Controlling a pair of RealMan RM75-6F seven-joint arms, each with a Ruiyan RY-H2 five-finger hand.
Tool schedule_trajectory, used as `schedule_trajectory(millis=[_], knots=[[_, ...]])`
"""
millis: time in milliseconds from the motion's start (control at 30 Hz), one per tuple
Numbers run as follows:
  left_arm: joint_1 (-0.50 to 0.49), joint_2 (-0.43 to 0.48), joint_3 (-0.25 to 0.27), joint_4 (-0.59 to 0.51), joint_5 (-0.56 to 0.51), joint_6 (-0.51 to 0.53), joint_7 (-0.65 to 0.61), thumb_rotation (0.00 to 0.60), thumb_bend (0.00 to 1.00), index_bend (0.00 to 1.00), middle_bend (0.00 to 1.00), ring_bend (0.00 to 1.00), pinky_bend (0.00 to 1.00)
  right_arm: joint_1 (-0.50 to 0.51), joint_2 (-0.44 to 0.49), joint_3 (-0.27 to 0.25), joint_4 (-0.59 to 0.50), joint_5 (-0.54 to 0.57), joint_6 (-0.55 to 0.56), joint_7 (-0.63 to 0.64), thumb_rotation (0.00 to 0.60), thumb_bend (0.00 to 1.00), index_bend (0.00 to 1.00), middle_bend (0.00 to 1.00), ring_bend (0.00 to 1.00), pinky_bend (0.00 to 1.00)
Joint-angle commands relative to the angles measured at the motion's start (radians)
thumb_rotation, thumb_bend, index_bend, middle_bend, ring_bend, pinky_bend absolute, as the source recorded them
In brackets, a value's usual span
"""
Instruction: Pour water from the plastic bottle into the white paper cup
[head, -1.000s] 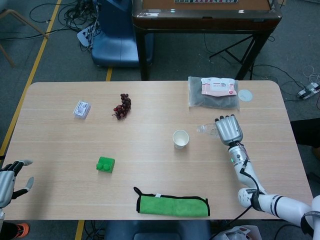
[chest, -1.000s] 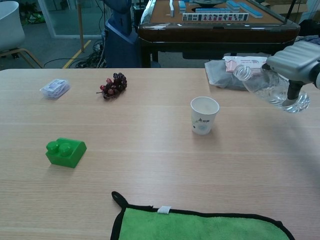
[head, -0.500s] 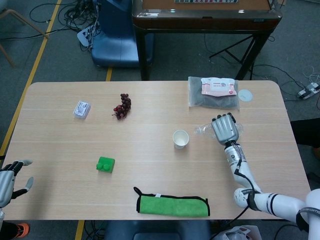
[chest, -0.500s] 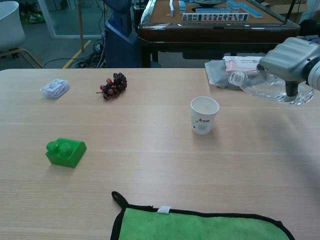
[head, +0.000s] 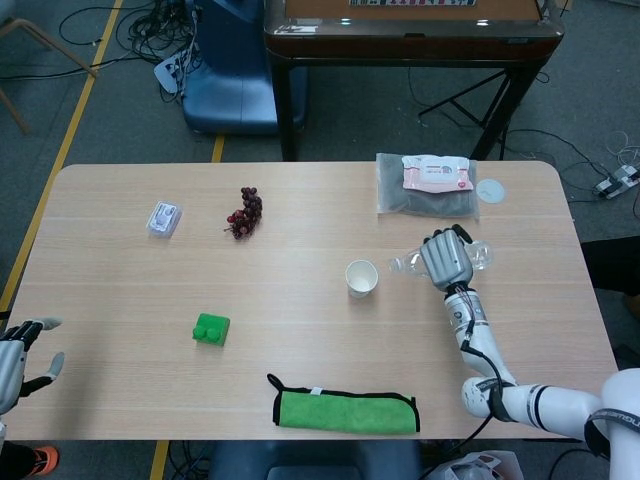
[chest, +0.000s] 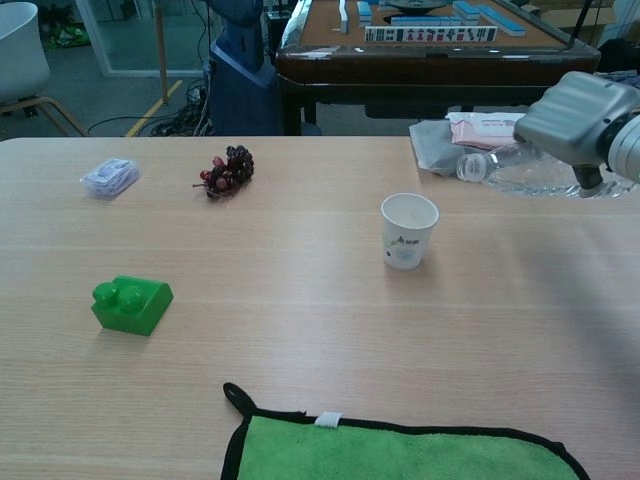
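Note:
The white paper cup (head: 361, 277) (chest: 408, 230) stands upright near the table's middle right. My right hand (head: 446, 259) (chest: 577, 118) grips a clear plastic bottle (head: 478, 254) (chest: 517, 175), which lies almost level above the table, right of the cup. Its uncapped mouth (chest: 468, 167) points left toward the cup and stays to the right of the cup's rim. No water stream shows. My left hand (head: 20, 352) hangs off the table's near left corner, fingers spread and empty.
A green block (head: 211, 328), a green cloth (head: 345, 410), grapes (head: 244, 211) and a small clear packet (head: 163, 218) lie on the table. A wipes pack on a grey bag (head: 430, 185) and a flat round disc sit at the back right.
The right hand has barely moved but has tipped the bottle from a mouth-up slant to nearly level. The left hand has barely moved.

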Motion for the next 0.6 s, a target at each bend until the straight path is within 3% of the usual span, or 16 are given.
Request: schedule_trajectory(millis=[33,600], knots=[[0.0,0.0,-0.001,0.0,-0.001,0.0,0.0,0.6,0.32,0.32,0.35,0.38,0.55,0.009,0.001,-0.005,-0.01,0.014,0.018,-0.021,0.6,0.38,0.57,0.6,0.5,0.54],[0.003,0.005,-0.004,-0.002,-0.002,0.006,-0.008,0.6,0.32,0.32,0.35,0.38,0.55,0.05,0.01,-0.036,-0.029,0.015,0.055,-0.106,0.6,0.38,0.57,0.6,0.5,0.54]])
